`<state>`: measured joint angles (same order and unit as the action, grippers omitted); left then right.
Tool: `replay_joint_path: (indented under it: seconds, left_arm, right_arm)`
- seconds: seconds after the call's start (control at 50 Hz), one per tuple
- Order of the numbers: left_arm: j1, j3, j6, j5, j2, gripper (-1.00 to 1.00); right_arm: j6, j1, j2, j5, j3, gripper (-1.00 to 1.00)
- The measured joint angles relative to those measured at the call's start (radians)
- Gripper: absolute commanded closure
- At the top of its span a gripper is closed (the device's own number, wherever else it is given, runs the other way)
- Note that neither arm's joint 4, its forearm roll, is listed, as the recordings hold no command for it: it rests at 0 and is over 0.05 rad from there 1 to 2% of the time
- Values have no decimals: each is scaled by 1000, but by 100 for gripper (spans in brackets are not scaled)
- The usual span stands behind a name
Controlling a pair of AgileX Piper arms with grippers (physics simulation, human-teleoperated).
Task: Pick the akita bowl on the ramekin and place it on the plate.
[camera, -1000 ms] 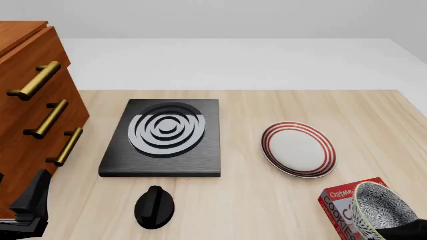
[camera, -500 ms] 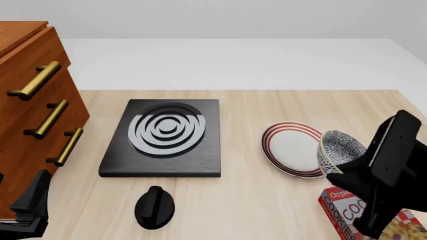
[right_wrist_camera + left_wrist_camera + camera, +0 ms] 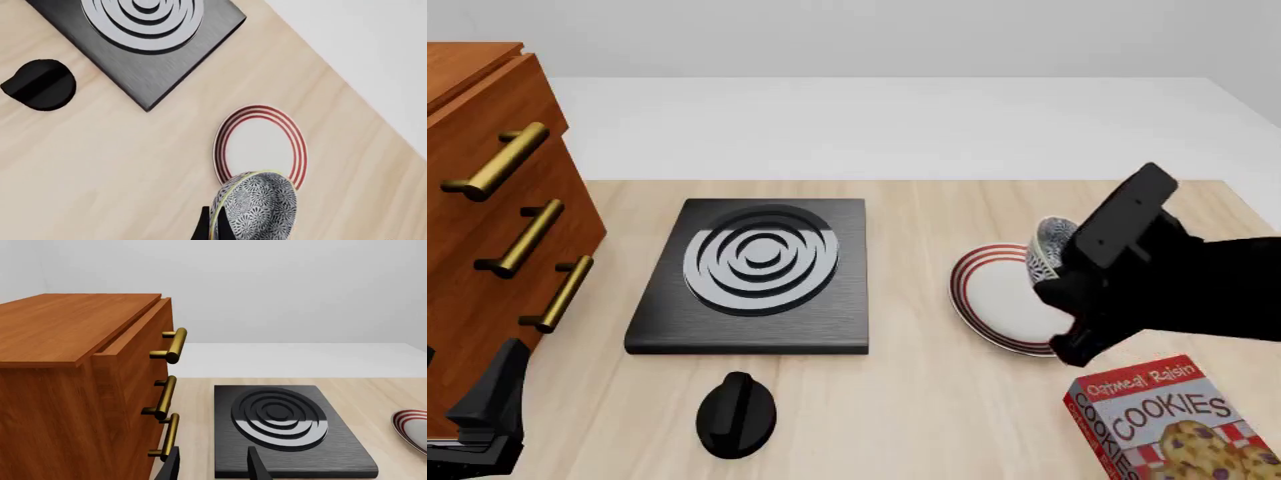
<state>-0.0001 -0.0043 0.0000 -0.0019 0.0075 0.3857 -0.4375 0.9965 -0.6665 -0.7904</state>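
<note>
We had the akita bowl (image 3: 257, 207) pinched by its rim in the right gripper (image 3: 212, 227), seemingly above the plate (image 3: 260, 145); centre, level, lower, release. Left gripper (image 3: 213, 466) stood open, empty.

All three views are bright and evenly lit, with the flat, diffuse light of a render; no single source shows, and the pale tabletop (image 3: 908, 400) carries no glare; everything is sharp from near to far, with no blur, grain or bending at the edges. Shadows are faint and soft: a thin dark band lies under the front edge of the black slab (image 3: 754, 275), and a slight one under the plate (image 3: 1001, 300); the brass drawer handles (image 3: 170, 345) show small soft highlights, and the right arm (image 3: 1188, 285) reads as near-featureless black.
</note>
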Motion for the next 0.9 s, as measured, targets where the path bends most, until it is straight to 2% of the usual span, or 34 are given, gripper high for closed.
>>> replay_joint_path:
  seconds: [0.9]
  left_arm:
    - [0,0,0,0,0,-100]
  right_arm:
    - [-47,124,269,242,-1,100]
